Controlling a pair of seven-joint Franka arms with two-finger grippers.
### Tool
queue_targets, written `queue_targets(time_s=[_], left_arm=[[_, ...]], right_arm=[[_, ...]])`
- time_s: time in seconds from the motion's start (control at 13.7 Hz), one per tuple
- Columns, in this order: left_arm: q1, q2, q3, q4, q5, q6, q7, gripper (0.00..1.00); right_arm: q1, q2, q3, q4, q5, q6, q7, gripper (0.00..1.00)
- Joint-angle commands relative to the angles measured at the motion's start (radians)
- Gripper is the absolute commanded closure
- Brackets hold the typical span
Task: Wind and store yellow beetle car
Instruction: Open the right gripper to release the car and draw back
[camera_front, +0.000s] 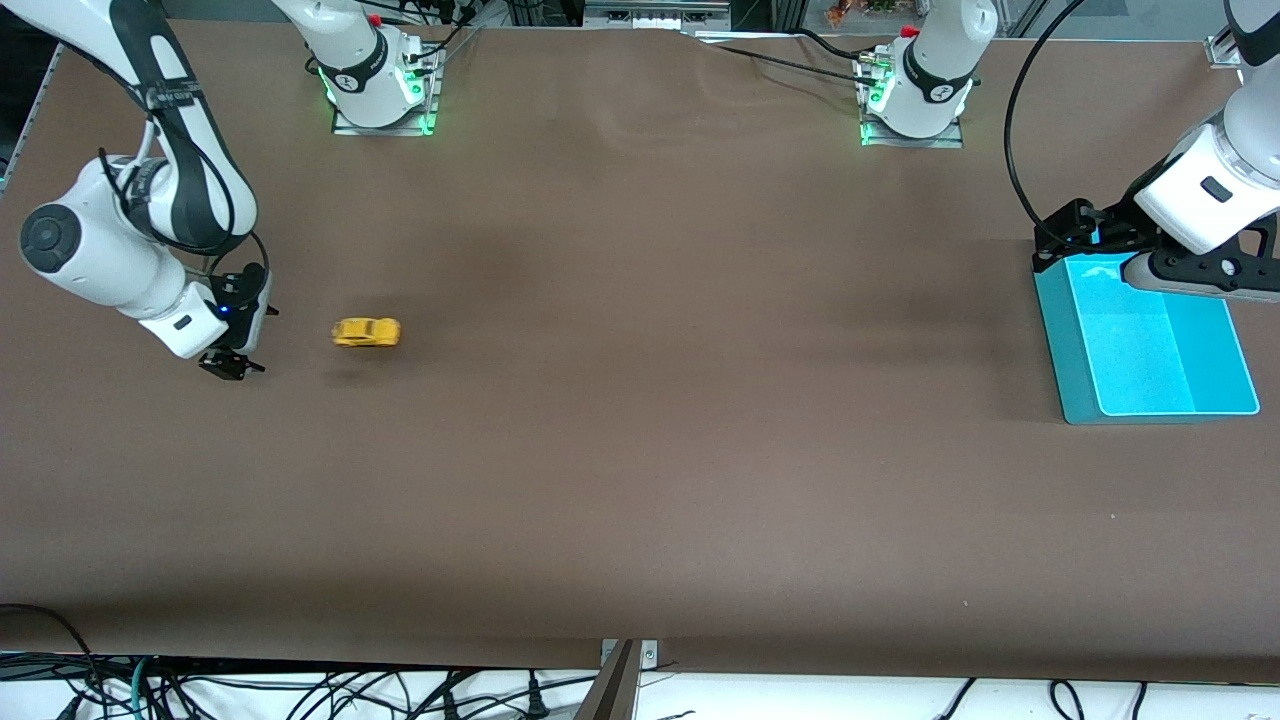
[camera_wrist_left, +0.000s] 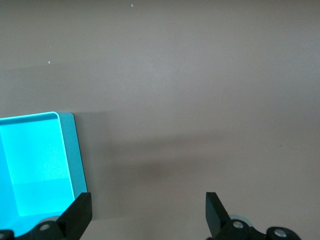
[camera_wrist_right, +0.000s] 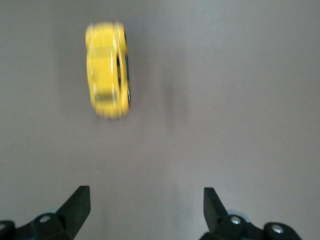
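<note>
The yellow beetle car (camera_front: 366, 332) stands on the brown table toward the right arm's end. In the right wrist view the car (camera_wrist_right: 107, 70) looks blurred and lies ahead of the fingers, off to one side. My right gripper (camera_front: 243, 335) is open and empty, low over the table beside the car, with a gap between them; it also shows in its own wrist view (camera_wrist_right: 145, 210). My left gripper (camera_front: 1068, 228) is open and empty over the corner of the teal bin (camera_front: 1055, 340) farthest from the front camera, and it shows in its wrist view (camera_wrist_left: 147, 215).
The teal bin (camera_wrist_left: 72, 155) is open-topped with nothing in it and stands at the left arm's end of the table. Brown table surface lies between car and bin. Cables hang beyond the table's near edge.
</note>
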Motion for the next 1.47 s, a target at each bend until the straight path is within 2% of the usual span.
queue_targets(time_s=[0.0, 0.37, 0.66, 0.95, 1.25, 1.39], left_arm=[[-0.001, -0.008, -0.002, 0.008, 0.022, -0.016, 0.000, 0.00], [-0.001, -0.008, -0.002, 0.008, 0.022, -0.016, 0.000, 0.00], [-0.001, -0.008, -0.002, 0.008, 0.022, -0.016, 0.000, 0.00], [-0.001, -0.008, 0.000, 0.008, 0.022, -0.016, 0.000, 0.00], [0.004, -0.008, 0.001, 0.008, 0.020, -0.016, 0.000, 0.00], [0.007, -0.006, 0.001, 0.006, 0.011, -0.017, 0.000, 0.00]], right_arm=[[-0.005, -0.040, 0.032, 0.079, -0.006, -0.117, 0.029, 0.00], [-0.005, -0.140, 0.066, 0.216, -0.006, -0.299, 0.187, 0.00], [-0.002, -0.215, 0.074, 0.309, -0.009, -0.431, 0.395, 0.00], [0.007, -0.268, 0.085, 0.378, -0.007, -0.547, 0.794, 0.00], [0.015, -0.314, 0.089, 0.379, 0.008, -0.620, 1.257, 0.00], [0.033, -0.335, 0.089, 0.379, 0.008, -0.671, 1.403, 0.00]])
